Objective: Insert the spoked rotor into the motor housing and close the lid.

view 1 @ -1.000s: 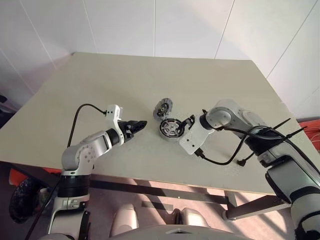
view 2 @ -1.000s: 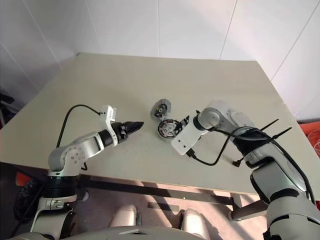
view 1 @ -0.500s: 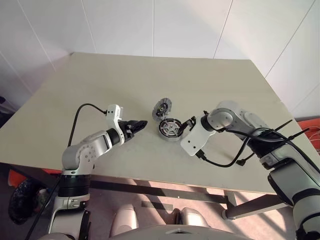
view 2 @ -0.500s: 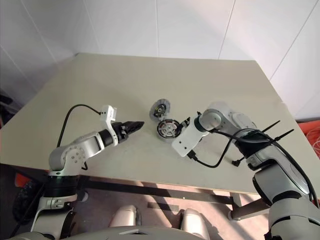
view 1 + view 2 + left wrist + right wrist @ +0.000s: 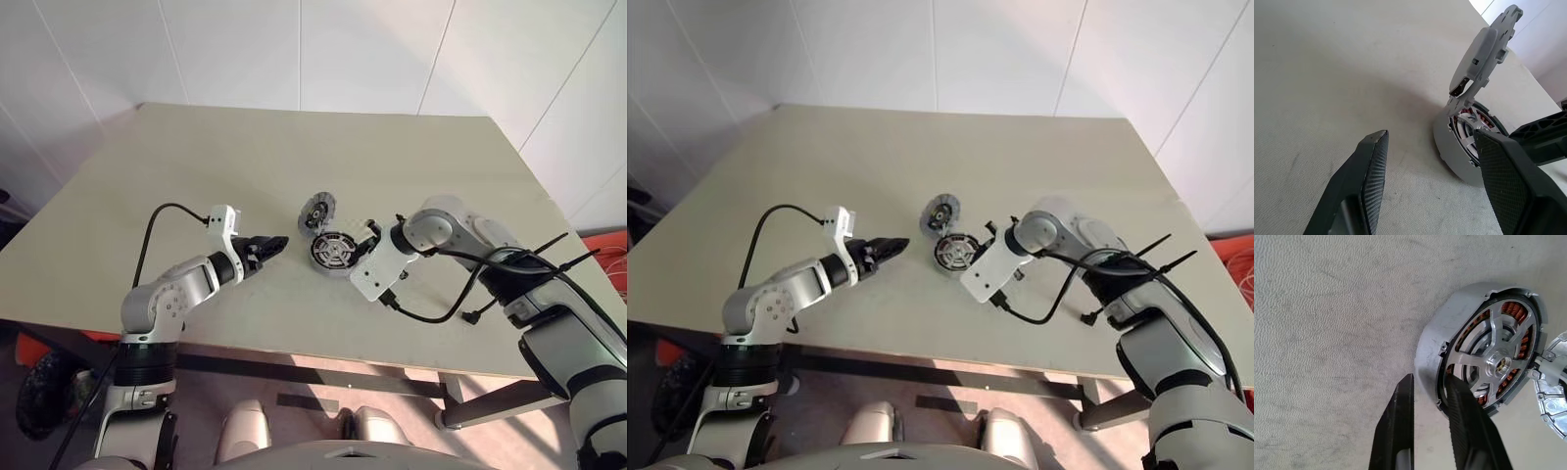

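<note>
Well, from my head the desk (image 5: 294, 147) carries one housing (image 5: 331, 271) near its middle, a little toward the near edge, with its one lid (image 5: 318, 211) standing up on the hinge at the far side. The lid is up, I judge, so the cup stays open for the seating. My left gripper (image 5: 277, 241) hovers just off the housing's left side, clear of it and ready, I think, to swing the lid down. My right gripper (image 5: 369, 232) comes steeply down on the housing's right side.

Through my left wrist, my left fingers (image 5: 1371, 166) stand wide apart and hold nothing. The housing lies beyond them with the lid tilted up above it, plain grey face toward me, and a black finger of my other gripper reaches in at the housing's rim.

Through my right wrist, my right fingers (image 5: 1400, 431) are drawn narrow over the housing's wall, one outside and one over the inner edge. I take that as a pinch to steady the cup. The one rotor (image 5: 1493, 364) already sits inside, silver hub centred, copper windings showing between the spokes.

So only closing the lid looks left.
</note>
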Motion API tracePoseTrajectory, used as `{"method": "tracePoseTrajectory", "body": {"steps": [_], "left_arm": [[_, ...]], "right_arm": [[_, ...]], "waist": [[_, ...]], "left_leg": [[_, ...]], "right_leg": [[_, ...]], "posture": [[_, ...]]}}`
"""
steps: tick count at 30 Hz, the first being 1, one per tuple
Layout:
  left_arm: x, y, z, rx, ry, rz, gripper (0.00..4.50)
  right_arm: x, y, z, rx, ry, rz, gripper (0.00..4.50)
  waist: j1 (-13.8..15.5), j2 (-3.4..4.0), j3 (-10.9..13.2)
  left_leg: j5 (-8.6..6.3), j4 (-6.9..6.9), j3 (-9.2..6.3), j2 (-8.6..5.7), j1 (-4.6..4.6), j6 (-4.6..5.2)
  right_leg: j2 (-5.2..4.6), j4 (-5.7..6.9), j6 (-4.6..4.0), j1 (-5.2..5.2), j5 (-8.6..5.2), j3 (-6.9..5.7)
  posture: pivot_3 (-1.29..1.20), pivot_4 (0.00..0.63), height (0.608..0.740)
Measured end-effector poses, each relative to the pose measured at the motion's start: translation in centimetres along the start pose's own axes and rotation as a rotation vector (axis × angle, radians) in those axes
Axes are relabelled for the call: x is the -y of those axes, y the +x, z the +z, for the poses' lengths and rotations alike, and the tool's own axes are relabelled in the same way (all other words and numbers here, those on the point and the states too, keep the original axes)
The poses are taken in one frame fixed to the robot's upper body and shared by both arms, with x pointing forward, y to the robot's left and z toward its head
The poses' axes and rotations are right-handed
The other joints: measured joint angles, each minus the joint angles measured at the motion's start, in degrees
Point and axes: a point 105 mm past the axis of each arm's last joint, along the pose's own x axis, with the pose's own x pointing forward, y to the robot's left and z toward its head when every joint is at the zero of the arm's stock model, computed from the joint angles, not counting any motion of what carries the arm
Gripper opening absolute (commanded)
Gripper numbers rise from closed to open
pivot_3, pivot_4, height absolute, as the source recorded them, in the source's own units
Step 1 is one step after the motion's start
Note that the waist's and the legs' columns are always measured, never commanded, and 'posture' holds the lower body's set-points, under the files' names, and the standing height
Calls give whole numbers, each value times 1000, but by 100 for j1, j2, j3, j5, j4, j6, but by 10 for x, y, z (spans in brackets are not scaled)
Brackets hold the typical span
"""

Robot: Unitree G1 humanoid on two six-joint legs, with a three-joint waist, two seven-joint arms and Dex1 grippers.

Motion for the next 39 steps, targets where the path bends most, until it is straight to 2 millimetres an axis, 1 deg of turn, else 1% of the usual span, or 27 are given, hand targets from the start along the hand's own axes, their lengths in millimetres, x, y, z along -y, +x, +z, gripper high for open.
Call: {"method": "tracePoseTrajectory", "body": {"steps": [13,21,26,31,38,39], "left_arm": [[1,1,0,1,-3,-3,2973],[2,1,-1,2,-7,-4,2973],[1,1,-2,4,-9,2,2973],[0,0,-7,-1,-20,14,2973],[2,-1,-3,13,-9,13,2973],[2,-2,-2,15,-8,13,2973]], "right_arm": [[1,0,-1,-6,3,-9,755],[-3,-1,0,1,-14,21,755],[1,0,0,10,-23,29,755],[8,6,0,19,-26,25,755],[13,11,2,31,-23,10,755],[13,12,3,32,-23,8,580]], "waist": [[0,-1,1],[12,-1,1],[2,-1,1],[-121,-3,1],[-201,-8,0],[-206,-8,0]], "left_leg": [[0,-1,0,0,-2,0],[0,-1,0,0,-2,0],[0,-2,0,1,-1,0],[0,-2,0,1,7,-2],[4,-2,1,27,26,-12],[6,-2,1,33,26,-16]], "right_leg": [[0,-1,0,-2,0,0],[0,-2,0,-1,0,0],[0,-2,0,-1,0,0],[1,0,0,6,0,0],[24,-1,-11,14,6,1],[29,-1,-14,13,8,1]], "posture": [[0,0,740],[0,0,740],[0,0,740],[0,0,740],[0,0,740],[0,0,740]]}}
